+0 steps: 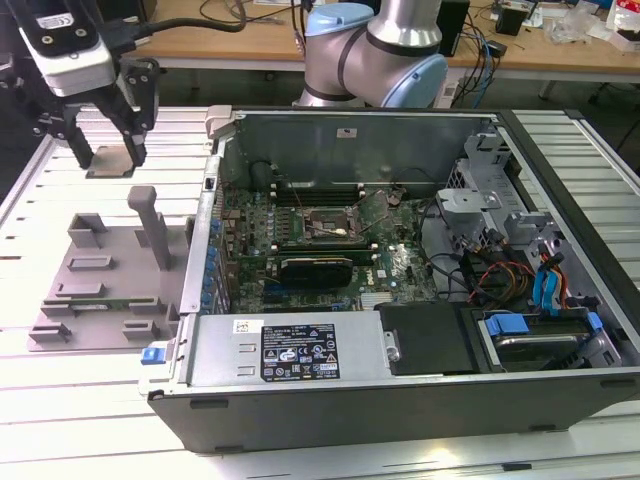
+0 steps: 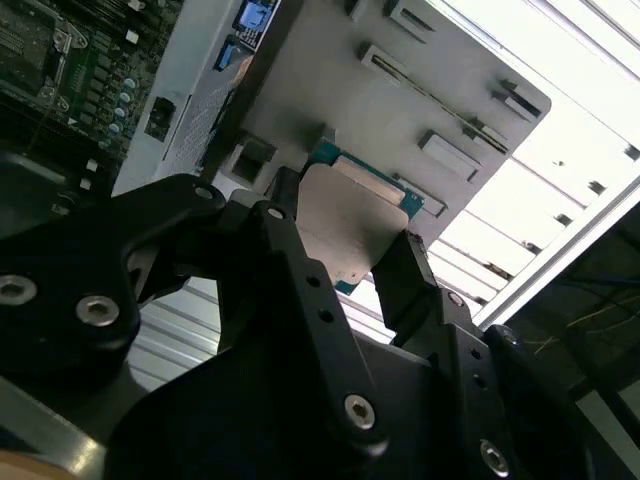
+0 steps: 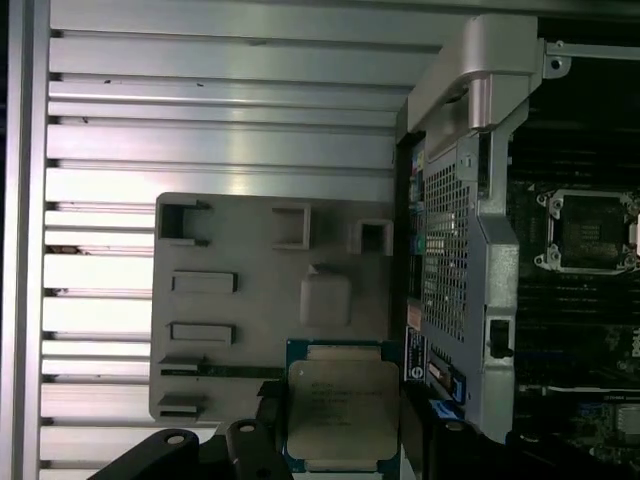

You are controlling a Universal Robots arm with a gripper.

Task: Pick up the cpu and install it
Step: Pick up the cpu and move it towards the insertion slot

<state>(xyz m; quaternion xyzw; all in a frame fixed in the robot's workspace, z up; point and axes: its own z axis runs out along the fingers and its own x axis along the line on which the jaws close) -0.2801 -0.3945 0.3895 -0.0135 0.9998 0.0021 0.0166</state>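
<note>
Cpu [image 1: 112, 165] lies flat and approx level in the pincer [image 1: 110, 156], silver lid up twd the wrist, thin green rim peeking round the lid in both wrist views. It's near square, so no real long axis. In the first wrist view the cpu [image 3: 340, 415] has its edges running parallel w/ the edges of the grey tray [image 3: 250, 300]. Pincer is clamped on it, w/ one black finger on each of two opposite edges. In the second wrist view the fingers [image 2: 408, 280] press vs the chip's sides, lid bare btwn them. In the exterior view the chip hangs at approx 10 o'clock, over the slatted tabletop [image 1: 60, 400] and at 12 o'clock of the tray [image 1: 115, 250]. In both wrist views it overlaps one end of the tray, nearer the cam than the tray surface. It's well apart from the motherboard socket [image 1: 325, 225], which sits at approx 4 o'clock of it, inside the open PC case [image 1: 350, 145]. Arm pose: wrist is high at 10–11 o'clock, pincer pointing roughly straight down, pale cam housing [image 1: 65, 50] right above the fingers. The arm's thick silver-and-blue joint [image 1: 375, 50] stands at 12 o'clock, behind the case's far wall.
</note>
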